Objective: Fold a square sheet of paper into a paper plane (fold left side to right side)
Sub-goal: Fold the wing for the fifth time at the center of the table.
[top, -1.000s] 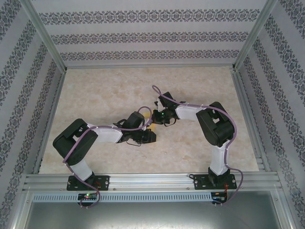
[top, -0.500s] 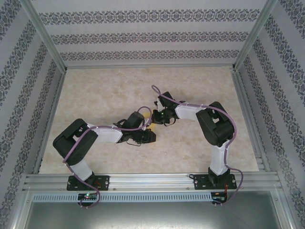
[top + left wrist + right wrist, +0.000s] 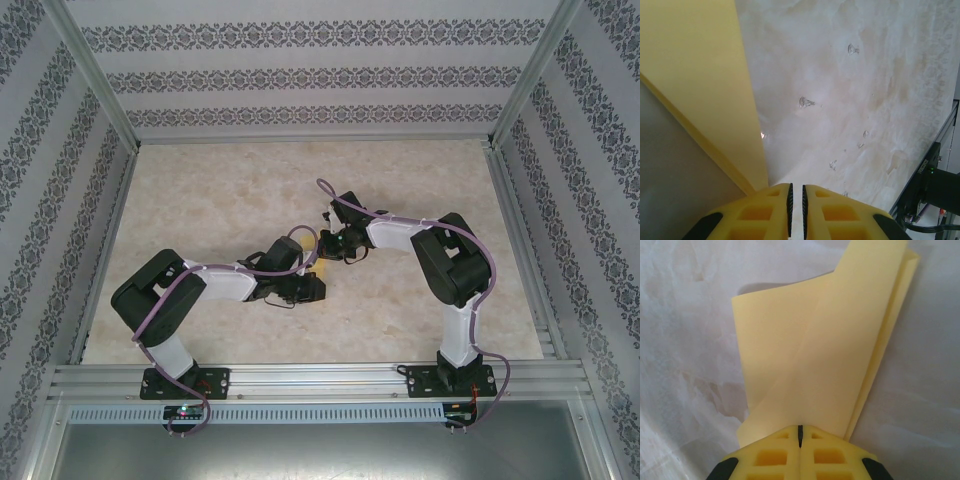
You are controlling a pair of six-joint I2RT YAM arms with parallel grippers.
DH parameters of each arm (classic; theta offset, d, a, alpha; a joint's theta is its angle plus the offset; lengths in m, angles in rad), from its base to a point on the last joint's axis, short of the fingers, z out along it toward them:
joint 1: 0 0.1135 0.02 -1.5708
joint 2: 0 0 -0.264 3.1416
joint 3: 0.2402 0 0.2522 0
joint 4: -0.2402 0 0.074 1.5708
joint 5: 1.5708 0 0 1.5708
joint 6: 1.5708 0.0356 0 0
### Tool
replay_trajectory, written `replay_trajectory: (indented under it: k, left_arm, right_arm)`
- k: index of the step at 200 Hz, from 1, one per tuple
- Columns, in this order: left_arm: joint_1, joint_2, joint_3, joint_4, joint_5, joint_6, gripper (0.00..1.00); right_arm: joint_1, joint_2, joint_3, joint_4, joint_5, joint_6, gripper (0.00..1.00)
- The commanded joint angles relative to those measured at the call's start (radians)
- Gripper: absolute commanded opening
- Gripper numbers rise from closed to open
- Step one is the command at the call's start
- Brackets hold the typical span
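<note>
Right gripper [image 3: 800, 432] pinches the folded yellow sheet [image 3: 840, 350].
Its long axis points away from those jaws, leaning right; left gripper [image 3: 796, 195] is nearly closed, sheet just left.

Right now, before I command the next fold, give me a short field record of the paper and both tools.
paper: yellow-orange sheet, folded over in layers
right tool: shut on the paper's narrow end
left tool: almost shut, thin slit between the pads; paper edge just beside it, grip unclear
surface: beige marbled tabletop
</note>
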Motion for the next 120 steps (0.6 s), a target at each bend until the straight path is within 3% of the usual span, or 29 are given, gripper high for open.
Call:
replay_trajectory:
  k: [1,120]
  left_arm:
    - [-0.013,0.019,-0.016,0.002,-0.013,-0.011,0.17]
    - [-0.014,-0.01,-0.056,-0.011,-0.024,-0.019,0.16]
  right_arm:
    - [0.012,0.04,0.002,-0.076,0.061,-0.019,0.0]
    - [0.012,0.055,0.02,-0.101,0.067,-0.029,0.0]
